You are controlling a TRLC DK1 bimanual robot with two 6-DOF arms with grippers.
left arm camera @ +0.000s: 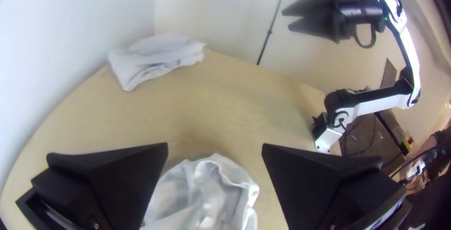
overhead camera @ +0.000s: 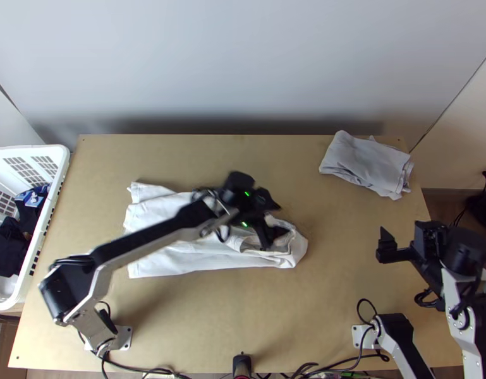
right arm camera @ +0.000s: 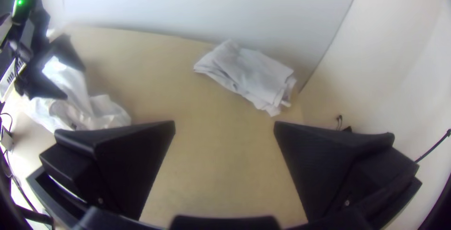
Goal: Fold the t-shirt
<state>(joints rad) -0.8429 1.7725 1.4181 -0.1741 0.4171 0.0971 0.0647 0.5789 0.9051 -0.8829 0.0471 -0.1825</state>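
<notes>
White t-shirt [overhead camera: 186, 260] is on the table left of middle, roughly lengthwise under the left arm. Far-left part fairly flat, right end bunched into an open, crumpled pocket. Can't tell if that's collar or hem.

Left gripper [left arm camera: 215, 150] is over the bunched end, jaws wide apart, nothing clamped; cloth shows in the gap. Right gripper [right arm camera: 224, 131] also wide apart and empty, off to the right side, well apart from the shirt.

Step in hand, my read: grab or tidy the bunched end before the next fold. Line the fingers up across one rim of the pocket, go low, close on few layers. Too deep a bite likely drags the lower layers and skews the whole strip. Lift slightly, pull outward to take out the crumple, then lay over. Right arm could help by pinning or taking the other corner. Soft fabric, will probably re-wrinkle if dropped from high.

Surface: light wooden table [overhead camera: 337, 284], pale wall [overhead camera: 243, 63] behind. Folded grey cloth [overhead camera: 366, 165] at far right corner. White basket [overhead camera: 54, 202] at left edge, dark clothes [overhead camera: 9, 247] inside.
</notes>
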